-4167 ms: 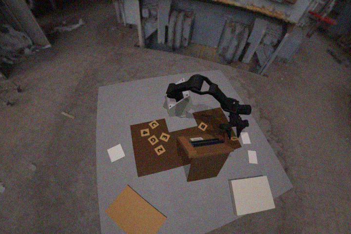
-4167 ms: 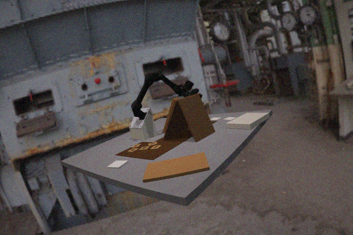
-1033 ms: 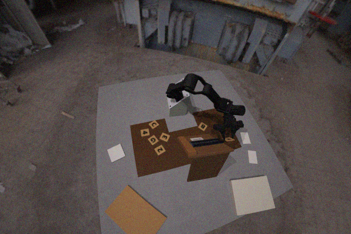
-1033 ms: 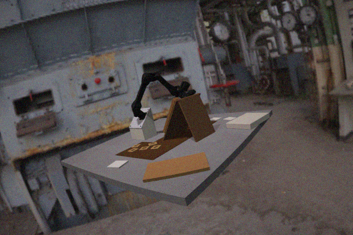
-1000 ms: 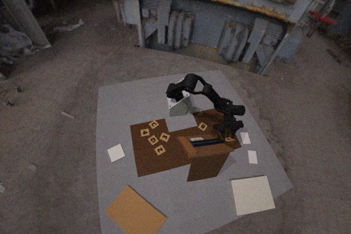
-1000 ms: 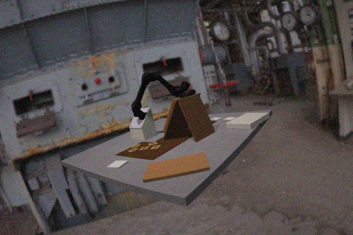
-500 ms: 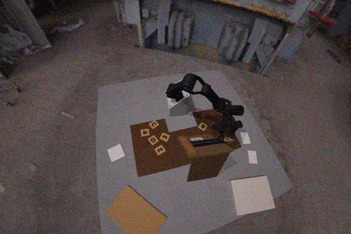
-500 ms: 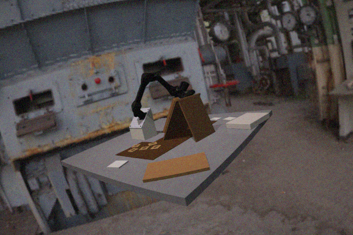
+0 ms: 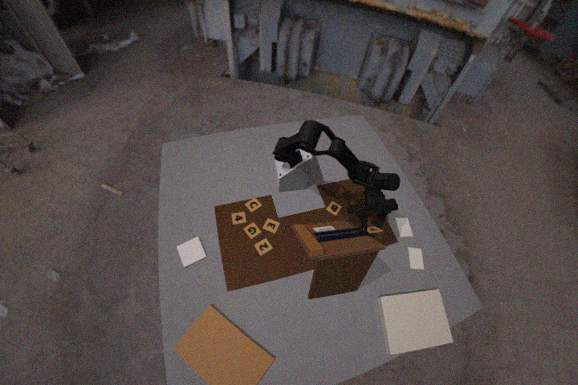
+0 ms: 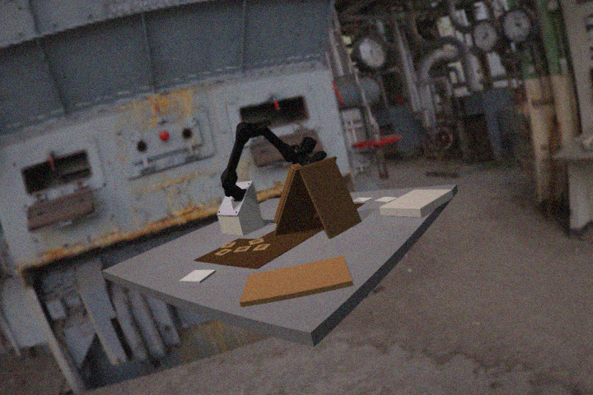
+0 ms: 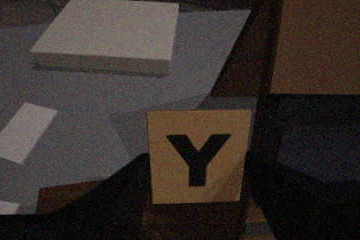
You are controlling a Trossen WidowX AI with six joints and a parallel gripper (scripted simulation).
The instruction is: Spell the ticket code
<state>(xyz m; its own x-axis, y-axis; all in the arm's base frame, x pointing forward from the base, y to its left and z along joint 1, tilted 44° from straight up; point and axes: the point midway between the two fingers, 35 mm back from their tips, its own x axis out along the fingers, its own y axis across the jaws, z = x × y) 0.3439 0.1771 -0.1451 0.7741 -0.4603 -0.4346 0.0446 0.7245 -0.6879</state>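
My gripper (image 9: 373, 225) (image 11: 198, 165) is shut on the tan Y tile (image 9: 374, 229) (image 11: 199, 155). The tile faces the wrist camera, its Y upright there. It is held beside the right, open end of the dark rail (image 9: 337, 235) (image 11: 318, 137) on the brown board (image 9: 348, 247) (image 10: 332, 197) (image 11: 323, 50). Whether it touches the rail is unclear. No tile shows in the rail's visible part. The white ticket (image 9: 323, 228) is too small to read. A B tile (image 9: 333, 208) lies behind the board. The C tile (image 9: 253, 204), 4 tile (image 9: 238, 217) and G tile (image 9: 252, 230) lie left.
Two more tiles (image 9: 270, 225) (image 9: 262, 246) lie on the brown mat (image 9: 239, 274) (image 10: 259, 262). A cream block (image 9: 417, 321) (image 10: 411, 202) (image 11: 108, 32) and an orange slab (image 9: 224, 347) (image 10: 297, 279) lie in front of the board. White cards (image 9: 403, 227) (image 9: 416, 258) (image 11: 23, 132) lie right of it.
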